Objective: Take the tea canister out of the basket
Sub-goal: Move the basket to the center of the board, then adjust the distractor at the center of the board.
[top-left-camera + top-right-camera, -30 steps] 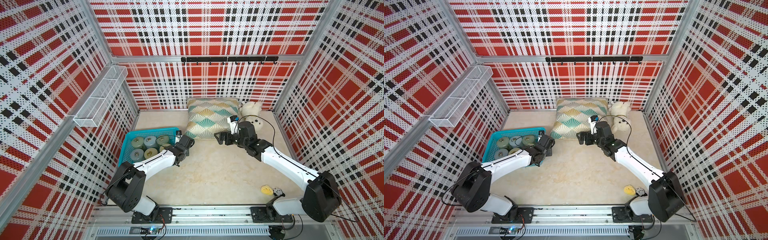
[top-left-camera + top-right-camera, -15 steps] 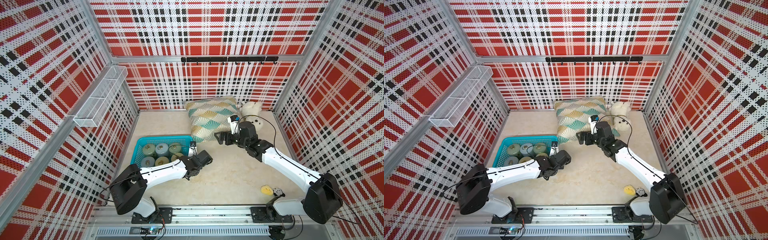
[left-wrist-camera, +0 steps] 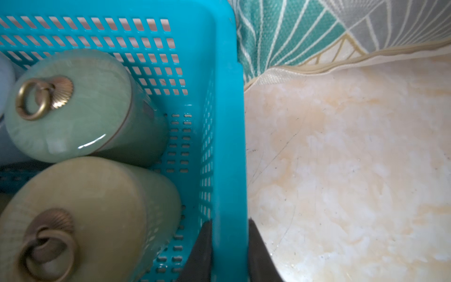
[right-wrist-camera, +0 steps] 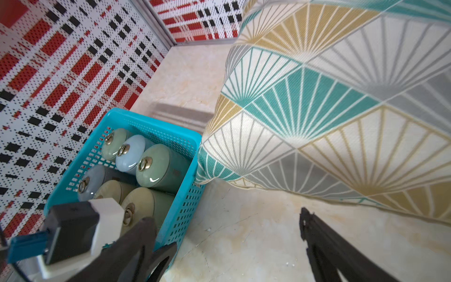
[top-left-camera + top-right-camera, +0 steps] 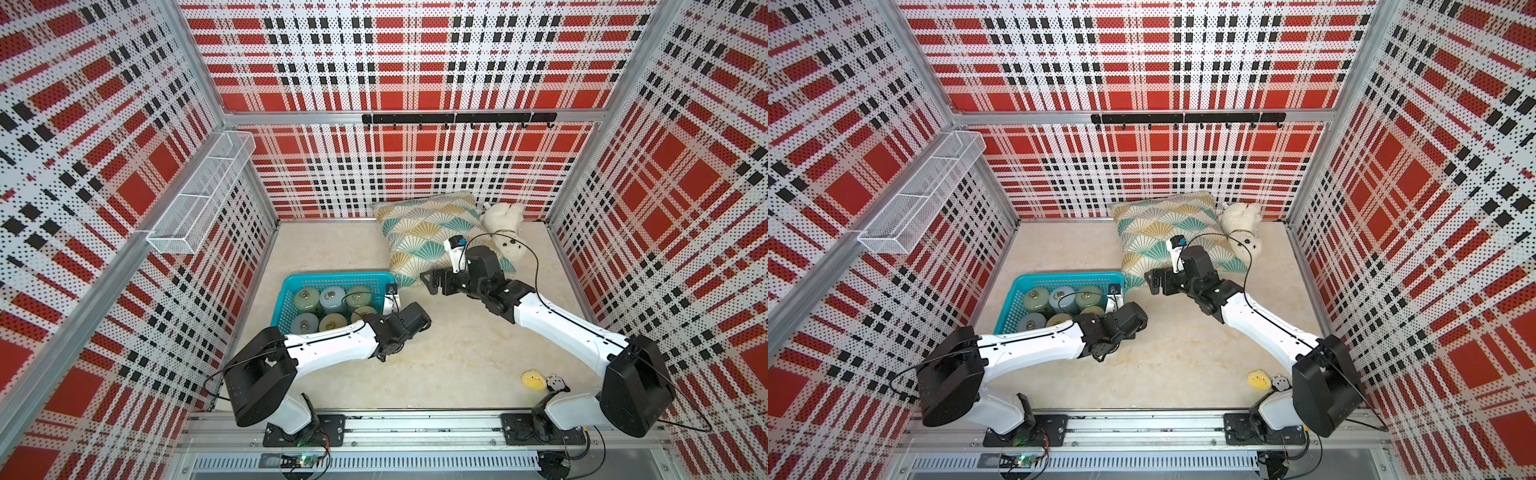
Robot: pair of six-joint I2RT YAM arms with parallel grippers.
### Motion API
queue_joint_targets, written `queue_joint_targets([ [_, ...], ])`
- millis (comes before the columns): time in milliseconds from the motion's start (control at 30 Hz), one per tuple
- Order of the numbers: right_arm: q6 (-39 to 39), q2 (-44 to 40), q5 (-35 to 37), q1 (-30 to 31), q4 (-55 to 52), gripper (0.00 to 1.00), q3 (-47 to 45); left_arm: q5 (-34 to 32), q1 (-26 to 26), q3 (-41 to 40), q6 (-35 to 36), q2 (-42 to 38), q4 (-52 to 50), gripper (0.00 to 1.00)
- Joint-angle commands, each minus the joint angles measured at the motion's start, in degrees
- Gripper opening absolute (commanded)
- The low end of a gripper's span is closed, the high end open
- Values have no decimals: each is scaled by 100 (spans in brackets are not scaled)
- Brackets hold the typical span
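Since the fan-patterned fabric cushion point(image 5: 432, 237) crowds the rectangular turquoise perforated plastic basket point(image 3: 224, 109) at 2 o'clock and six ring-lidded ceramic tea canisters point(image 3: 80, 127) sit packed inside, one lifted may drag neighbours. Left jaws clamp its 3 o'clock wall; right jaws gape, empty.

- Both top views: bright, even, sharp; the side walls point(image 5: 83, 208) splay outward toward the edges.
- Floor point(image 5: 457, 353) shadows are soft and faint.
- Left wrist view: a white glint sits on the green canister point(image 3: 80, 127); the nearer olive canister point(image 3: 92, 207) is blurred.
- Right wrist view: the cushion point(image 4: 341, 109) blurs toward the corner.
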Motion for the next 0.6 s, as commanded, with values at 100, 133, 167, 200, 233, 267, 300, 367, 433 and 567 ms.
queue_joint_targets([
  [100, -94, 576, -184, 382, -12, 100, 436, 448, 208, -533, -108, -502, 519, 0],
  [133, -70, 636, -208, 422, 10, 100, 469, 477, 231, -592, -98, -538, 560, 0],
  [167, -29, 687, -200, 447, 42, 100, 484, 513, 240, -641, -80, -568, 596, 0],
  [200, 24, 749, -200, 461, 82, 100, 508, 564, 259, -695, -59, -596, 640, 0],
  [233, 57, 852, -199, 474, 98, 100, 545, 585, 271, -733, -36, -629, 674, 0],
  [267, 79, 958, -175, 488, 98, 100, 586, 602, 280, -756, -23, -653, 688, 0],
  [300, 89, 1097, -156, 492, 98, 100, 657, 612, 288, -778, 3, -691, 722, 0],
  [367, 139, 1383, -129, 501, 72, 100, 811, 637, 312, -798, 42, -752, 748, 0],
  [433, 185, 1751, -124, 497, 81, 98, 1031, 648, 340, -827, 86, -818, 757, 0],
  [567, 234, 2475, -46, 505, 2, 97, 1677, 647, 358, -872, 170, -955, 722, 0],
])
